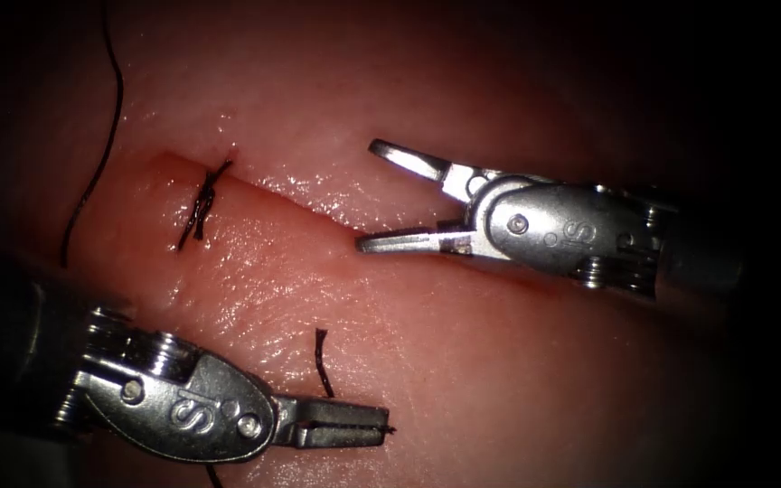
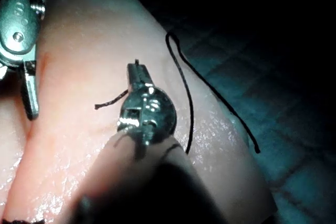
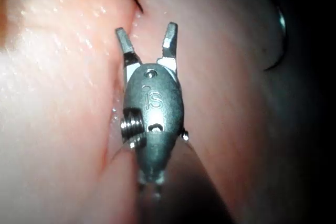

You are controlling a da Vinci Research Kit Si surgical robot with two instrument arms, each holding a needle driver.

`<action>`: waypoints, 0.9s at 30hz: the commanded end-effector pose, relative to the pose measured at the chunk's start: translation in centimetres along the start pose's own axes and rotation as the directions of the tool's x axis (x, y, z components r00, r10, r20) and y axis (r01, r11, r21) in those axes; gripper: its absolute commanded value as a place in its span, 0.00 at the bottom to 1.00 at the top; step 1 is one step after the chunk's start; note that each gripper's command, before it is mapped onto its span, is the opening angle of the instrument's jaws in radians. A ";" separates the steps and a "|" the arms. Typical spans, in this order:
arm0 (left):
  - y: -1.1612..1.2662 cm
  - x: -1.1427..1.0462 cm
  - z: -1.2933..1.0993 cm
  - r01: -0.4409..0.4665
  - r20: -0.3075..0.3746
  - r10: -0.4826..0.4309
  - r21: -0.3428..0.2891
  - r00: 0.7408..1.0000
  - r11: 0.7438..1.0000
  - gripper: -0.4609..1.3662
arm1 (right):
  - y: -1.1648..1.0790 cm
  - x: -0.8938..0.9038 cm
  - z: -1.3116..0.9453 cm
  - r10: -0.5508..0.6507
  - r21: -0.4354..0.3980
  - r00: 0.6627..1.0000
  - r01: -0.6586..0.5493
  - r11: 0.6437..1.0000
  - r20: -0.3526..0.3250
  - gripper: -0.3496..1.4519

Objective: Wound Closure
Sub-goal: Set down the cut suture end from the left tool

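Note:
The tissue (image 1: 427,361) carries a slanting cut (image 1: 318,203) with one dark tied stitch (image 1: 201,208) across its left end. My left tool (image 1: 380,425) lies low on the near side, below the cut. Its jaws are shut on the thread, and a short tail (image 1: 321,357) curls up from them. The same tool (image 2: 137,72) and tail (image 2: 110,102) appear in the left wrist view. My right tool (image 1: 365,194) hovers over the cut's middle, open and holding nothing, as the right wrist view (image 3: 147,32) confirms. I cannot make out the needle for sure.
A long strand of thread (image 1: 112,108) trails down the tissue's far left. It loops off the tissue's edge (image 2: 186,87) in the left wrist view. A curved dark line with a bright glint (image 3: 281,24) lies beside the right tool; I cannot tell what it is.

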State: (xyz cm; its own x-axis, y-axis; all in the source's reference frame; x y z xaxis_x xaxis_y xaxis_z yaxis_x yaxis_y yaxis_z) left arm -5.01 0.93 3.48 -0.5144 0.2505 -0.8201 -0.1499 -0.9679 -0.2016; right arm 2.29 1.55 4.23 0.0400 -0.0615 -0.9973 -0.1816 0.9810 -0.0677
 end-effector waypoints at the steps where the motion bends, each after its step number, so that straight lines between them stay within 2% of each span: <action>1: 0.03 0.01 0.05 -0.003 -0.007 0.003 -0.007 1.000 1.000 0.06 | 0.01 0.00 -0.02 0.000 -0.007 1.000 0.000 1.000 0.005 0.77; 8: 0.23 0.01 0.44 0.023 -0.044 -0.025 -0.046 0.999 0.999 0.06 | 0.00 0.01 -0.10 -0.002 -0.024 1.000 0.003 1.000 0.016 0.78; 18: 0.27 -0.14 0.70 0.068 -0.055 -0.072 -0.062 0.996 0.996 0.06 | -0.03 0.02 -0.10 -0.004 -0.024 1.000 0.004 1.000 0.016 0.78; 27: 0.23 -0.52 0.92 0.164 -0.032 -0.167 -0.071 0.985 0.984 0.06 | -0.09 0.02 -0.13 -0.008 -0.023 1.000 0.009 1.000 0.015 0.79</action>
State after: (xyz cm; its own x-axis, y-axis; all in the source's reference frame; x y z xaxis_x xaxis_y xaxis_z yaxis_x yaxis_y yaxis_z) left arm -5.54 0.60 4.38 -0.4526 0.4091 -0.7923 -0.1811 -0.9122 -0.3675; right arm 2.18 1.44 4.21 0.0557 -0.0666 -0.9962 -0.2055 0.9756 -0.0767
